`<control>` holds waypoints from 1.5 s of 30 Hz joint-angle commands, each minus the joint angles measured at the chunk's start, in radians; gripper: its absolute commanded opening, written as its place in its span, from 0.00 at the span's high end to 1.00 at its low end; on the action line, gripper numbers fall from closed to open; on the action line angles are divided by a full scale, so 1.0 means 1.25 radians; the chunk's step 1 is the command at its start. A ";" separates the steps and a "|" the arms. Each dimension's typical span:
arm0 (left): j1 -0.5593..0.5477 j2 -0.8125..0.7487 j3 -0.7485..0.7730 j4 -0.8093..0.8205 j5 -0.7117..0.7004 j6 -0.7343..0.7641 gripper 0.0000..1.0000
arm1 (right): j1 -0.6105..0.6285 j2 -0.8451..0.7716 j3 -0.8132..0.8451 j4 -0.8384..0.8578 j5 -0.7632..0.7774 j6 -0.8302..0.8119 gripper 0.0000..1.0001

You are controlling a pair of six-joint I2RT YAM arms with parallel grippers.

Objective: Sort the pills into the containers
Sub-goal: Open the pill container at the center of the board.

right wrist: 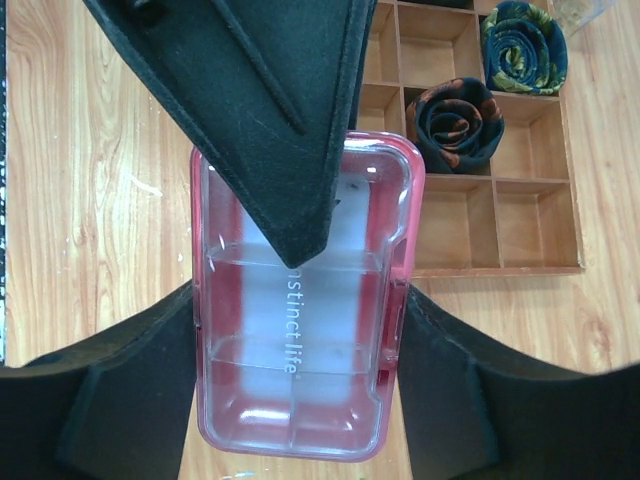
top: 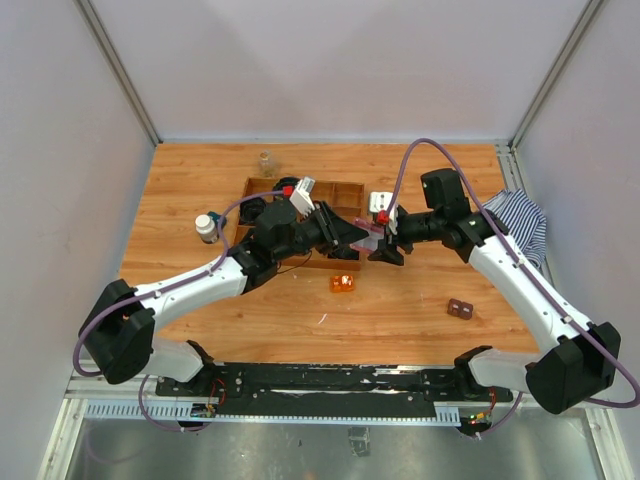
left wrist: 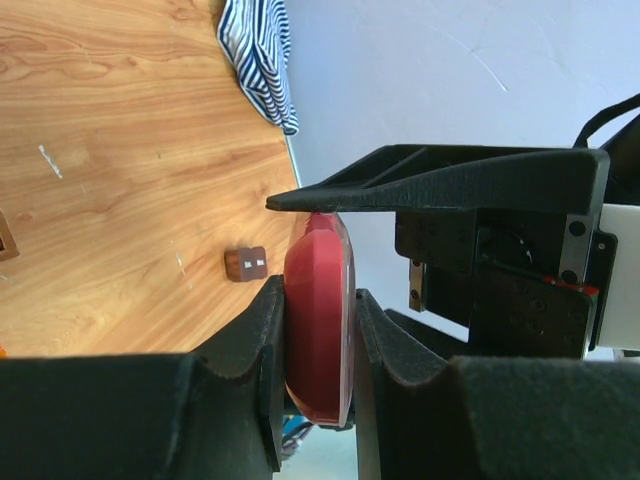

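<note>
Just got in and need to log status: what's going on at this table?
Both arms hold the pink box between them, off the table near the tray. The left fingers clamp its flat faces, and the right fingers grip its long sides. Its compartments look empty. The vial and bottle stand untouched.

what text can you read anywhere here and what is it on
"nstinct life": white print running along the box, in the right wrist view; its start is covered by the tip of a black finger.
White marks on the brown block: too small to read.
Nothing else readable in any view.
</note>
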 commanded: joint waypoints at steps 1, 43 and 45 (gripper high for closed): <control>-0.005 -0.028 0.030 0.032 0.009 -0.001 0.97 | 0.015 -0.001 0.007 0.009 0.014 0.034 0.48; -0.063 0.001 -0.386 1.140 0.025 0.371 0.01 | -0.164 -0.097 -0.187 0.504 -0.570 0.812 0.79; -0.092 0.007 -0.383 1.140 -0.013 0.384 0.01 | -0.163 -0.095 -0.185 0.504 -0.575 0.813 0.79</control>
